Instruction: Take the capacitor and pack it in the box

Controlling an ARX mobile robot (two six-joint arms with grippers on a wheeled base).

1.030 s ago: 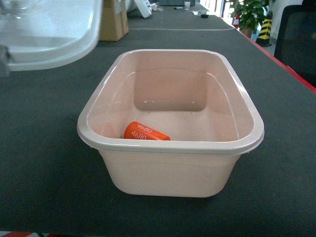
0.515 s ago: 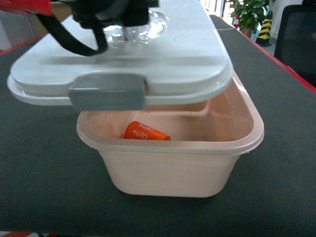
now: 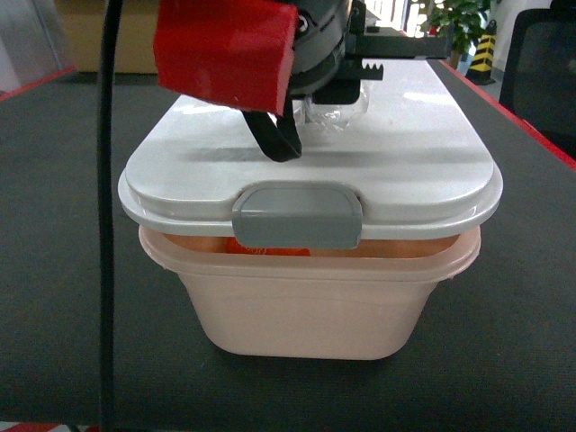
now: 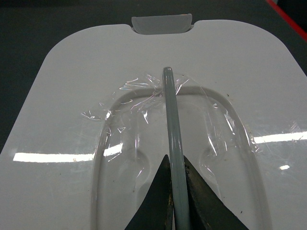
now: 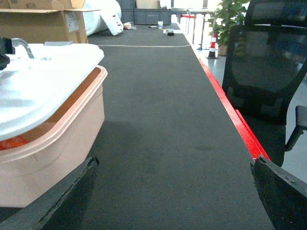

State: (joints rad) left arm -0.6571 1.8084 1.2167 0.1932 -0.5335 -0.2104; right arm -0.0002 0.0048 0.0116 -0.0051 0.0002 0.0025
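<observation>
Over the box [image 3: 306, 306], the left end effector [image 4: 173, 191] grips the lid's [image 3: 405, 162] handle; right end effector [image 5: 172, 191] released.

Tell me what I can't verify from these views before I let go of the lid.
- Capacitor: head view shows only an orange sliver under the lid; its position is hidden.
- Lid seating: the box rim's far side is hidden by the lid, a gap shows in front; clasp engagement unclear.
- Left gripper: shut on the lid handle; rear of fingers cut off by bottom edge.
- Right gripper: only finger edges visible, spread apart.
</observation>
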